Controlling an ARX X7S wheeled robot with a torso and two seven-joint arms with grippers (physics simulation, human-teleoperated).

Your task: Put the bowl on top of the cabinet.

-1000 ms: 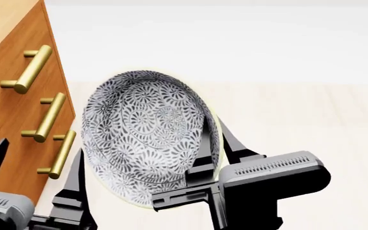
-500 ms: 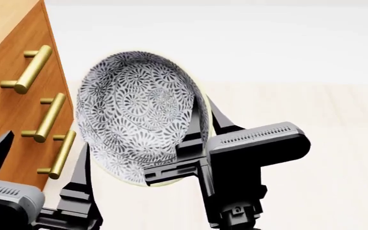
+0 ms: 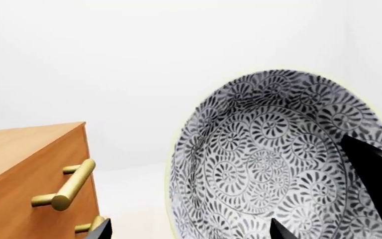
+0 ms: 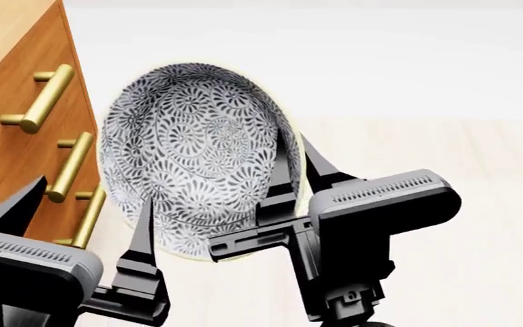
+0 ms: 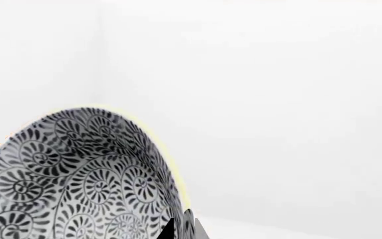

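Observation:
The bowl (image 4: 193, 160), white with a dense grey-black floral pattern, hangs tilted in the air beside the cabinet (image 4: 7, 136), its inside facing me. My right gripper (image 4: 299, 174) is shut on the bowl's right rim, one finger inside and one outside. In the right wrist view the bowl (image 5: 71, 179) fills the lower corner and the right gripper (image 5: 181, 230) pinches its rim. My left gripper (image 4: 80, 211) stands open below the bowl, holding nothing. The left wrist view shows the bowl (image 3: 270, 164) just beyond the left gripper (image 3: 189, 234), with the cabinet's top (image 3: 25, 149) lower than the bowl's rim.
Brass bar handles (image 4: 43, 99) stick out from the cabinet's drawer fronts close to the bowl's left edge. One handle (image 3: 68, 186) and part of another show in the left wrist view. Pale floor (image 4: 443, 150) and a white wall lie behind.
The bowl has risen and shifted a little left toward the cabinet with the right gripper. The left arm has come up higher into view.

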